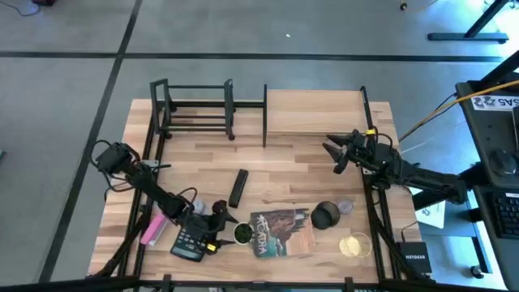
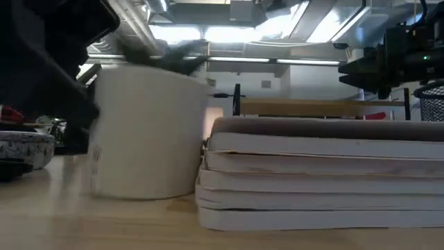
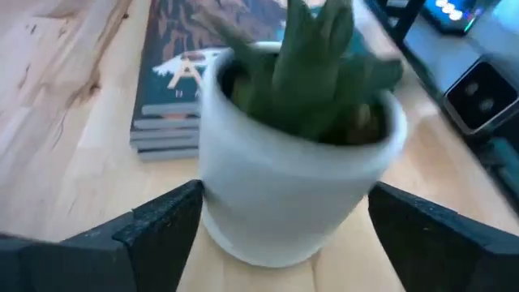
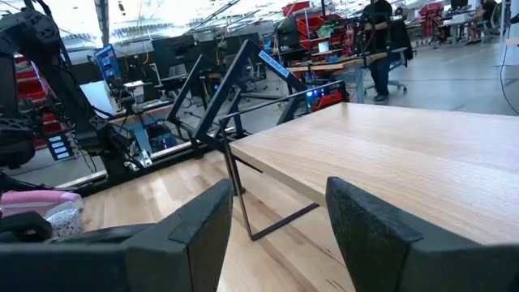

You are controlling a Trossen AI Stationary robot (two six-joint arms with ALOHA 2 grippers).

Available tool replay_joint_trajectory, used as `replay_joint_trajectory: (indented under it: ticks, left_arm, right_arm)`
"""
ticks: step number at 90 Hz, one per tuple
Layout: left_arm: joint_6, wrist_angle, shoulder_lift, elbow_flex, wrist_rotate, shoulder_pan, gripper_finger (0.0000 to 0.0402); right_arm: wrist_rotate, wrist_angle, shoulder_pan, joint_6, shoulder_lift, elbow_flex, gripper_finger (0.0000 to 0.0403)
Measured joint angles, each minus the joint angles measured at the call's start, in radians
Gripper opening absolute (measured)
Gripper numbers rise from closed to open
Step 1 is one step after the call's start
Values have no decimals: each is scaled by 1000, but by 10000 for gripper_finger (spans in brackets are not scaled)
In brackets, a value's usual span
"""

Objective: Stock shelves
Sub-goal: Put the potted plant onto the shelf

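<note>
The wood shelf [image 1: 315, 111] and black rack [image 1: 193, 106] stand side by side along the desk's [image 1: 284, 170] far edge. The right gripper [image 1: 334, 148] hangs released just before the shelf. At the near edge, the left gripper [image 1: 230, 229] is spread around a white potted plant [image 3: 296, 154] beside stacked books [image 1: 282, 232].

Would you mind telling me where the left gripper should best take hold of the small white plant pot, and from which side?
Grip the white pot across its round wall, below the rim, coming in level from the side. The leaves fill the top, and the left gripper already has an open finger on either side, so closing there looks best.
</note>
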Motion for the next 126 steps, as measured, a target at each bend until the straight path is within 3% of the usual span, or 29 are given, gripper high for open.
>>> replay_joint_trajectory:
  ticks: [21,57,92,126]
  left_arm:
    - [3,19,0,1,-3,12,357]
    - [26,285,134,3,-67,14,357]
    - [-27,286,219,100,-110,22,357]
    - [-23,279,239,129,-222,12,303]
  right_arm:
    - [0,0,0,0,0,0,186]
    - [0,0,0,0,0,0,186]
    - [0,0,0,0,0,0,186]
    - [0,0,0,0,0,0,186]
